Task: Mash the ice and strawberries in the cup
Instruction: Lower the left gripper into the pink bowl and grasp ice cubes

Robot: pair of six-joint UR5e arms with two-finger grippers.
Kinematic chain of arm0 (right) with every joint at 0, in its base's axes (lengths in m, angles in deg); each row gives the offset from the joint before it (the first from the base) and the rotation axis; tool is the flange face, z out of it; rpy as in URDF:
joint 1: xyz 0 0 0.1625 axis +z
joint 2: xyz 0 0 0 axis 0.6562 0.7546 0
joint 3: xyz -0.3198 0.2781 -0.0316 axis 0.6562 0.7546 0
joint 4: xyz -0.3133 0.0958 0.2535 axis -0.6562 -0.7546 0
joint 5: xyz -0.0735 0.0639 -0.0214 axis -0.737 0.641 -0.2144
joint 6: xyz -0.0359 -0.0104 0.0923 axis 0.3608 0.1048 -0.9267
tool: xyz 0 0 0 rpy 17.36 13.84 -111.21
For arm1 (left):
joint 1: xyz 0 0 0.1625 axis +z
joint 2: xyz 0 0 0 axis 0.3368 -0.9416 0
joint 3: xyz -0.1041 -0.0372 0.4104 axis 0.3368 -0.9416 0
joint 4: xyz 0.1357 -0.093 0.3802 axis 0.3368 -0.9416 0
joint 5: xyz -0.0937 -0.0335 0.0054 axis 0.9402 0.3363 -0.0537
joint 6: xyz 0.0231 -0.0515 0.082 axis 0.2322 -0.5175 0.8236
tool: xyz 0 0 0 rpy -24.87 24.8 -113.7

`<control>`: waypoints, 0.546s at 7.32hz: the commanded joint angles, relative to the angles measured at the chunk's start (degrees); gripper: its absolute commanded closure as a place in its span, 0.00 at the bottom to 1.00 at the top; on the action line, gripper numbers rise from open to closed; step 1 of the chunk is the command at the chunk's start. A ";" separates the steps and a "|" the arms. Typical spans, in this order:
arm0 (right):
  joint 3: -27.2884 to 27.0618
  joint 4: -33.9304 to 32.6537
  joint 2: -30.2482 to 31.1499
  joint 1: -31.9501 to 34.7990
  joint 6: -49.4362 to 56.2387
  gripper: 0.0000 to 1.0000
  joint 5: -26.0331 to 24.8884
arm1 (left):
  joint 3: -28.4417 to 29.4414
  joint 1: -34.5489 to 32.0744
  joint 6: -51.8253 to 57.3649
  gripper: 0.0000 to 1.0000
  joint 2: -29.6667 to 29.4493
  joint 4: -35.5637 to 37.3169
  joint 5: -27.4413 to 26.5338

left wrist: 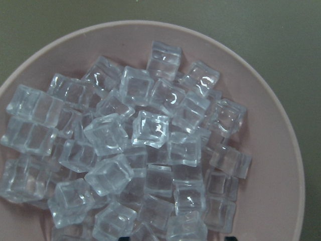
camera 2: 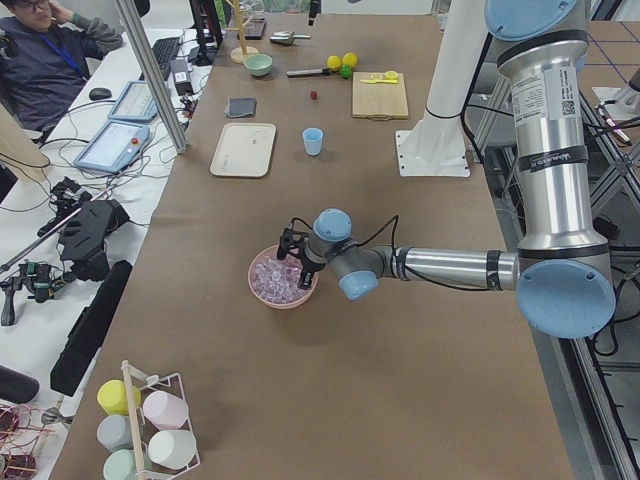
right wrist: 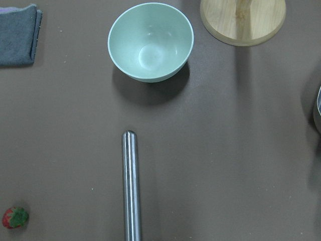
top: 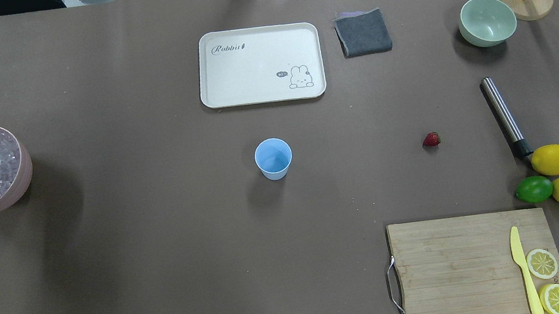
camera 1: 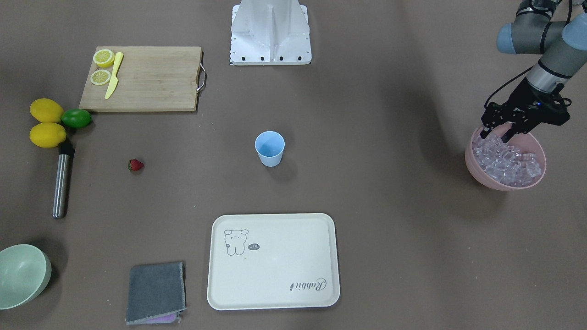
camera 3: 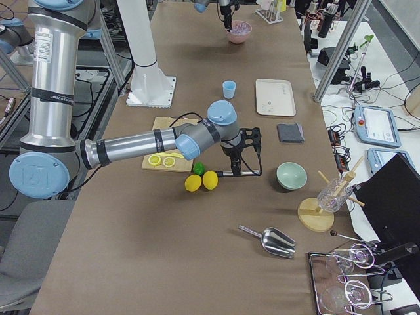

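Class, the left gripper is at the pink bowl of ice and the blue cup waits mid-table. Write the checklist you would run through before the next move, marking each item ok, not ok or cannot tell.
1. Cup upright, empty and standing free: ok.
2. Ice heaped in the pink bowl: ok.
3. Left gripper open over the ice: ok.
4. A cube seated between its fingers: cannot tell.
5. Strawberry in the cup: not ok; it lies on the table, well apart from the cup.
6. Metal muddler lying ungripped: ok.
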 commanded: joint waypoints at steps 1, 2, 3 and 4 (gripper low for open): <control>0.01 0.00 0.01 0.00 0.00 0.00 -0.04 | 0.09 0.00 0.89 0.37 -0.15 0.59 -0.04; 0.01 0.00 0.01 0.00 0.00 0.00 -0.04 | -0.09 0.00 0.81 0.42 -0.07 0.51 0.13; 0.01 0.00 -0.08 0.00 0.00 0.00 -0.04 | -0.26 0.00 0.72 0.58 -0.15 0.51 0.22; -0.08 0.00 -0.08 0.00 0.00 0.00 -0.04 | -0.61 0.00 0.72 0.84 -0.15 0.51 0.40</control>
